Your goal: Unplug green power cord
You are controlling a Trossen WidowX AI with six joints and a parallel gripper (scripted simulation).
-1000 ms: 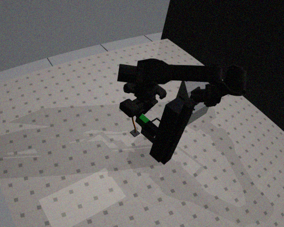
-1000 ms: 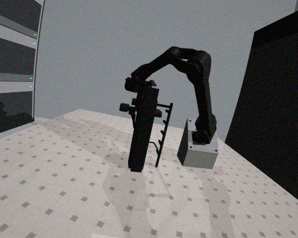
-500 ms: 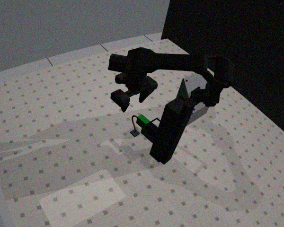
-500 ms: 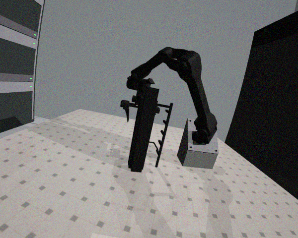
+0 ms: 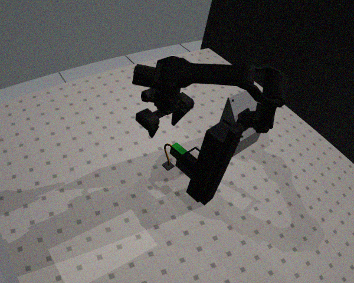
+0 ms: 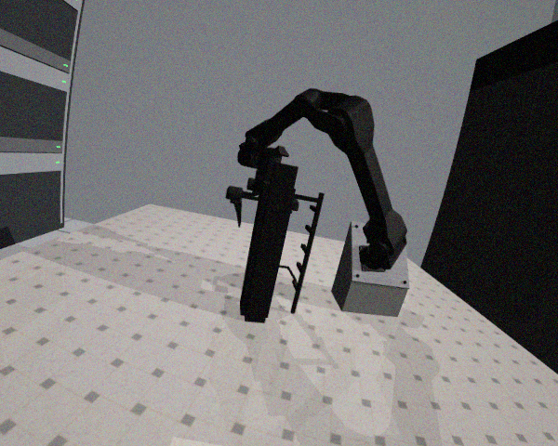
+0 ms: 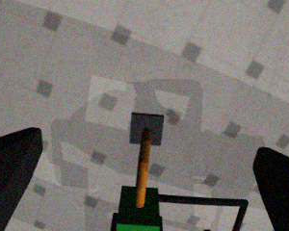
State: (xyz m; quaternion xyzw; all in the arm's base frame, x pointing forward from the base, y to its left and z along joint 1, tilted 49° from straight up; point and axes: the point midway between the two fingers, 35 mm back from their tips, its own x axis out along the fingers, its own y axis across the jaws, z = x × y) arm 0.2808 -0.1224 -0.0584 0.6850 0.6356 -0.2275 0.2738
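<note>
The green plug (image 5: 179,148) sits at the side of the tall, leaning black power strip (image 5: 209,164) (image 6: 267,240), on a dark block low on its face; I cannot tell whether its prongs are seated. Its orange cord (image 5: 167,152) (image 7: 143,167) arcs from the plug down to a small grey square (image 5: 168,165) (image 7: 147,129) on the floor. My gripper (image 5: 163,128) (image 7: 150,149) is open wide and hangs above the plug, with clear space between it and the plug, cord and strip. In the exterior view only one finger (image 6: 237,213) shows; the strip hides the plug.
A thin black ladder-like frame (image 6: 308,244) (image 5: 195,149) (image 7: 228,218) leans behind the strip. The arm's grey base box (image 6: 365,288) (image 5: 247,103) stands close by. A server rack (image 6: 24,120) stands at the far left and a dark cabinet (image 6: 510,191) (image 5: 292,45) at the right.
</note>
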